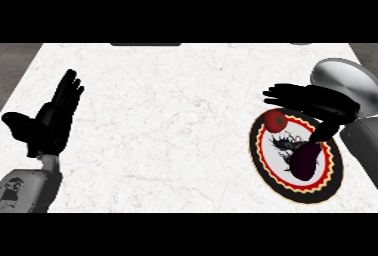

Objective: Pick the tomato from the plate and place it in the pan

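Counter top: white stone-like surface with faint reddish-brown veining, filling nearly the whole view; its far edge runs straight across the top, its left edge slants outward toward the bottom.

Floor: dull grey, mottled, showing in a wedge beyond the counter's left edge and in a small strip at the upper right corner.

Dark fixture: a flat, blackish bar lying along the far edge of the counter, left of centre; what it is cannot be told.

Light: even and bright, with no strong shadows on the stone.
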Robot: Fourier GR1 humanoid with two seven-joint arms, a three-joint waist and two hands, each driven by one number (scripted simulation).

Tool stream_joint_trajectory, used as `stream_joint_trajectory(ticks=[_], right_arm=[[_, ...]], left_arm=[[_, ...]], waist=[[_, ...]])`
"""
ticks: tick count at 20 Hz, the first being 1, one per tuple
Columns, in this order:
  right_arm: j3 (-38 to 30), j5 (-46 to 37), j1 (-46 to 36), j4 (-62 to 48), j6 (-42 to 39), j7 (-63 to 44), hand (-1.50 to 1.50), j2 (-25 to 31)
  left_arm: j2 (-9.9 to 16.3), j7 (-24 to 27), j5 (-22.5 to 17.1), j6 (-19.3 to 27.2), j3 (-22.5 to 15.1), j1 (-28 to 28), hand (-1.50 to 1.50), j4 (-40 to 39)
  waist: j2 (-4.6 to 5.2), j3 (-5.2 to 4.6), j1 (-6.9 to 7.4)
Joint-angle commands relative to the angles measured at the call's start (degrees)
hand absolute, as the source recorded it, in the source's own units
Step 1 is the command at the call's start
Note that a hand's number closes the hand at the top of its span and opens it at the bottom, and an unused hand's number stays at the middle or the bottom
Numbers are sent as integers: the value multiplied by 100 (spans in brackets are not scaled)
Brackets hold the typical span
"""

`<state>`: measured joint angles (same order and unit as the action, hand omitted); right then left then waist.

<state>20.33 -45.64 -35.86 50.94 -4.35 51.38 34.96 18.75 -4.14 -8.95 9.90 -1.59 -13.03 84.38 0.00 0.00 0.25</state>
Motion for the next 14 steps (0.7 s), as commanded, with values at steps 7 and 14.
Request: stream_joint_trajectory(ticks=[7,14], right_arm=[[-304,-893,-180,-795,388,228,-150,-568],[-491,-1397,-288,-1134,447,109,-150,-744]], left_arm=[[-135,-338,154,-211,120,169,0,456],[-509,404,383,-283,177,43,0,-340]], waist=[[5,3,51],[16,1,30]])
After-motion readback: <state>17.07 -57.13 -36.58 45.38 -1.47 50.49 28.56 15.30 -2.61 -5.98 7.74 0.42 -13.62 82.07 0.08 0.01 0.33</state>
